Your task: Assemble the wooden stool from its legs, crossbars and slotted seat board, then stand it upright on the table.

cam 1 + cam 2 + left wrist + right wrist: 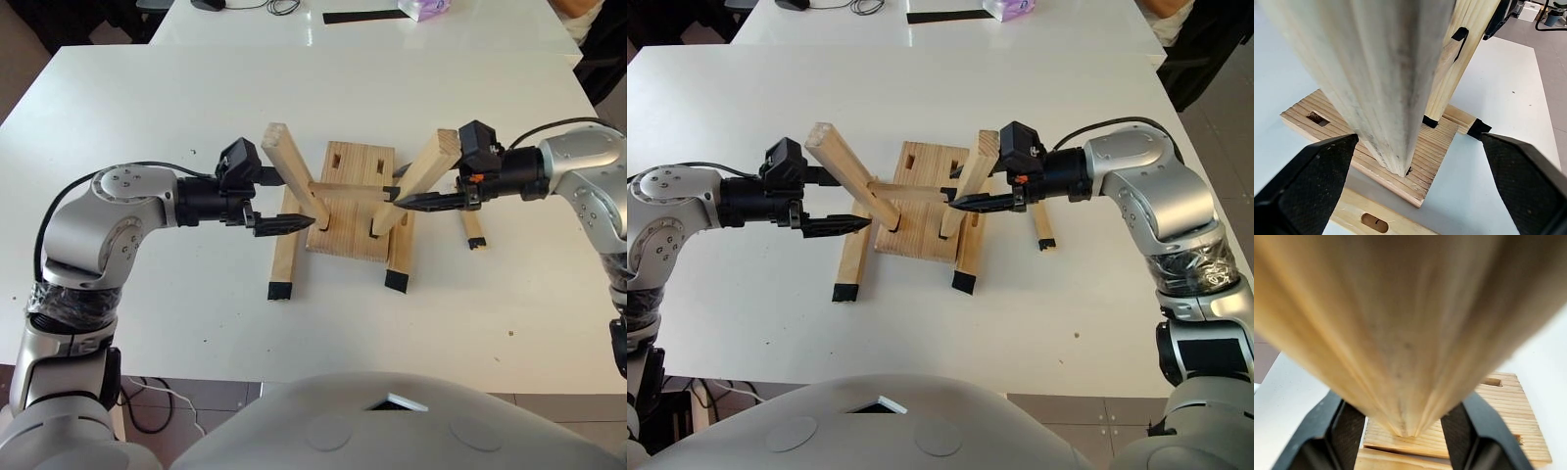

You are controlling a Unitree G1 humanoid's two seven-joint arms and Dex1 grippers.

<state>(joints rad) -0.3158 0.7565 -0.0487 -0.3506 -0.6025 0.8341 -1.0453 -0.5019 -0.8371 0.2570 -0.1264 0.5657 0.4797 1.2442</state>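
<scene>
White bench [147, 98] seen from the head camera, with a second white table [470, 34] behind it; on that table stand a pale tissue box [424, 8] with tissue showing at its top, a black strip [362, 17], a dark mouse [208, 4] and looped cables [284, 6].

Seat board [345, 230]: lies flat on the bench between the two tools, slots [335, 157] facing up. Left leg [286, 162]: tilted, its foot on the board just ahead of the left tool [306, 222], its top leaning back over that tool. Right leg [426, 166]: tilted the opposite way, its lower end at the tip of the right tool [404, 204], its top leaning over that tool's wrist. Crossbar [348, 191]: spans between the two tilted legs, above the board and between the tools.

Left tool: fingers [1308, 181] spread wide, one on each side of the left leg's foot, clear gaps on both sides; nothing gripped. Right tool: pads [1349, 431] set against both sides of the right leg's lower end, no gap visible; clamped on that leg.

Two flat legs [284, 259] with black end caps: lie on the bench beside the board's outer edges, one below each tool's tip. Loose piece [473, 230] with a black end: lies on the bench beneath the right tool's wrist, apart from the board.
</scene>
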